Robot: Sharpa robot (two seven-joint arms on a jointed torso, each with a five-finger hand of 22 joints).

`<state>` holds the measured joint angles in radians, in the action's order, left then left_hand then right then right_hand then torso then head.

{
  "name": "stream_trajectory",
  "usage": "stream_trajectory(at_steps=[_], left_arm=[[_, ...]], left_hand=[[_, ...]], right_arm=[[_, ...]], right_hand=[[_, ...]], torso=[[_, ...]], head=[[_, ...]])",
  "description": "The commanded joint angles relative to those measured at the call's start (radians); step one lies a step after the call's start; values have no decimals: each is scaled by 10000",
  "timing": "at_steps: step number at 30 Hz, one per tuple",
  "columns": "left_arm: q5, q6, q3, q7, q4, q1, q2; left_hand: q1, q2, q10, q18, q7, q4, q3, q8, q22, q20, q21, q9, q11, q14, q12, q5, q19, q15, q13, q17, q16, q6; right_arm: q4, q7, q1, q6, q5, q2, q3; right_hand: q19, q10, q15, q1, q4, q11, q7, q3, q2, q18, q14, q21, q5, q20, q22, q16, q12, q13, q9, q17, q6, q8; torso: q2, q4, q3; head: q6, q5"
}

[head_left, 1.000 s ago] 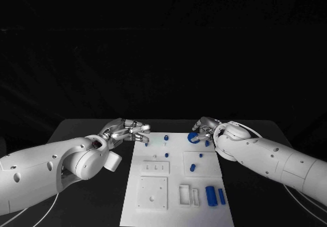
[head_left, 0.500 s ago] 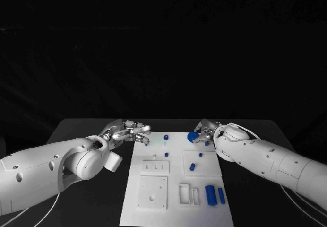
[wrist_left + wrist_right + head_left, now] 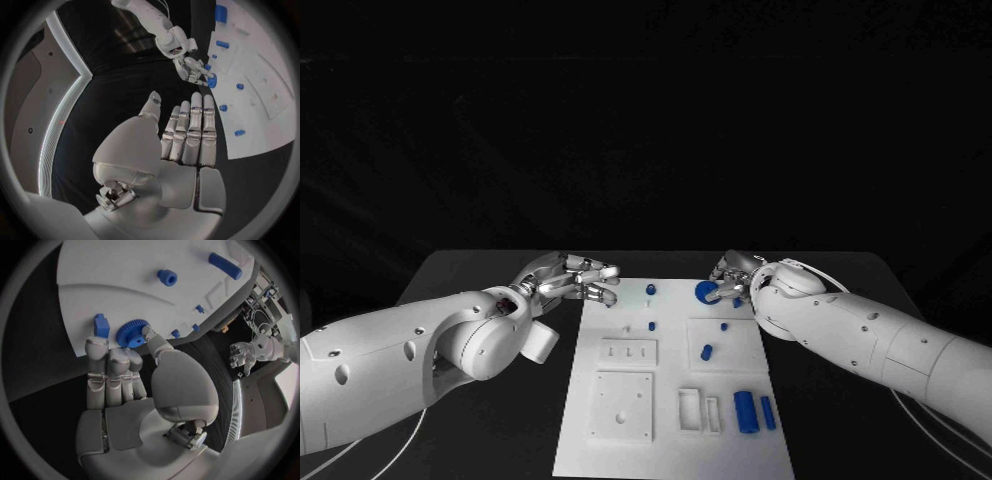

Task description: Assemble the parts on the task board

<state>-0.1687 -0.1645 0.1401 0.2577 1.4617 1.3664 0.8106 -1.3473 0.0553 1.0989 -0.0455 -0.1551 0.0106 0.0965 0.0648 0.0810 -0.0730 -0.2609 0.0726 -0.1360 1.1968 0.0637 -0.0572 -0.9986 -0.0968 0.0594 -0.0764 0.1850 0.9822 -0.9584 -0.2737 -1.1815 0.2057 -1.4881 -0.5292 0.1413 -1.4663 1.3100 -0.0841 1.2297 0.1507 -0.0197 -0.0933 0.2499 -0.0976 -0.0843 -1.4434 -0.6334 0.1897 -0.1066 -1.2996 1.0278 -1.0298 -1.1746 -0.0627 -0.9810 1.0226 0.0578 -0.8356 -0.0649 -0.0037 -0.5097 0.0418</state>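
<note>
Fingers, right hand [image 3: 134,385]: closed narrowly about a blue toothed gear [image 3: 132,333], thumb tip against its rim, the others bent beside it; the gear sits at the far right corner of the task board [image 3: 668,430], which lies mid-counter [image 3: 488,270].

Fingers, left hand [image 3: 181,145]: straight, side by side, holding nothing; the hand hovers off the board's far left corner.

Other parts on the board:
- blue peg [image 3: 651,290], far end
- small blue block [image 3: 101,325], just beside the gear
- short cylinder [image 3: 707,352], mid-board
- two blue bars [image 3: 746,412] lying flat, near right.

Risks, as judged:
- The hold on the gear looks like a rim pinch; a tilt on lifting could let it slip or roll off the board edge close by.
- The block stands beside the fingers and could be knocked as the hand moves.
- A gear brought down tilted could jam on its post.

View differences:
- The right wrist view shows the gear's teeth and the thumb contact; the head view gives only a blue spot at the fingers.
- The head view shows the whole board layout and both arms' positions.
- The left wrist view shows the left palm bare, and the right hand at the gear from across the board.
</note>
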Motion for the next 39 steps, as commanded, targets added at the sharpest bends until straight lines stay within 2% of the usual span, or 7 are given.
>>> stream_trajectory(at_steps=[1,6,13,22,23,30,39], left_arm=[[11,186,-7,51,8,-1,-16],[11,198,-6,40,-2,-5,-22],[11,212,-6,23,-26,-34,-38],[11,213,-6,25,-39,-59,-49],[11,212,-6,25,-40,-61,-48],[11,208,-6,25,-40,-66,-41],[11,199,-6,25,-29,-68,-28]], left_hand=[[98,18,-84,6,-18,45,16,-13,-12,-92,47,15,10,-33,-22,16,1,-10,16,6,-40,-78],[98,18,-84,6,-18,45,16,-13,-12,-92,47,15,10,-33,-22,16,1,-10,16,6,-40,-78],[85,24,-89,5,-18,57,15,-14,-12,-94,48,15,8,-38,-22,16,5,-12,16,6,-40,-81],[85,24,-89,5,-18,57,15,-14,-12,-94,48,15,8,-38,-22,16,5,-12,16,6,-40,-81],[85,24,-89,5,-18,57,15,-14,-12,-94,48,15,8,-38,-22,16,5,-12,16,6,-40,-81],[85,24,-89,5,-18,57,15,-14,-12,-94,48,15,8,-38,-22,16,5,-12,16,6,-40,-81],[85,24,-89,5,-18,57,15,-14,-12,-94,48,15,8,-38,-22,16,5,-12,16,6,-40,-81]], right_arm=[[9,2,45,-465,-47,19,-35],[-8,-30,46,-455,-247,15,-44],[-121,-95,50,-166,-976,-12,-114],[-446,-237,53,419,-1648,-104,-195],[-481,-249,53,483,-1710,-114,-202],[-697,-293,61,860,-1983,-184,-226],[-1091,-310,80,1068,-2079,-294,-231]], right_hand=[[-467,-2,-20,-79,12,-26,48,139,109,41,-62,-30,-16,-5,-50,35,-45,-29,-15,-18,372,43],[-471,9,-1,-83,92,-3,92,386,211,49,-64,-34,-167,11,-110,53,-65,-51,-22,-33,749,42],[-479,11,25,-123,239,17,102,898,146,53,-68,-22,-286,39,-209,59,-37,-18,-23,-20,941,42],[-486,-7,31,-148,214,19,116,1380,120,72,-68,29,-399,44,-265,26,27,63,-22,34,1119,41],[-493,-8,31,-176,181,21,121,1525,60,75,-72,29,-425,37,-281,25,45,88,-22,42,1127,44],[-487,-50,29,-192,88,13,127,1702,16,88,-56,91,-455,41,-281,-29,147,177,-21,101,1171,47],[-494,-44,10,-206,8,-4,152,1775,-19,95,-60,106,-440,25,-283,-51,176,213,-20,122,1252,42]], torso=[[-3,2,-3],[-8,8,-1],[-9,14,1],[-4,5,6],[-6,5,6],[-6,9,6],[-8,5,6]], head=[[-24,-4],[-41,-6],[-64,14],[-53,25],[-51,25],[-38,17],[-35,12]])
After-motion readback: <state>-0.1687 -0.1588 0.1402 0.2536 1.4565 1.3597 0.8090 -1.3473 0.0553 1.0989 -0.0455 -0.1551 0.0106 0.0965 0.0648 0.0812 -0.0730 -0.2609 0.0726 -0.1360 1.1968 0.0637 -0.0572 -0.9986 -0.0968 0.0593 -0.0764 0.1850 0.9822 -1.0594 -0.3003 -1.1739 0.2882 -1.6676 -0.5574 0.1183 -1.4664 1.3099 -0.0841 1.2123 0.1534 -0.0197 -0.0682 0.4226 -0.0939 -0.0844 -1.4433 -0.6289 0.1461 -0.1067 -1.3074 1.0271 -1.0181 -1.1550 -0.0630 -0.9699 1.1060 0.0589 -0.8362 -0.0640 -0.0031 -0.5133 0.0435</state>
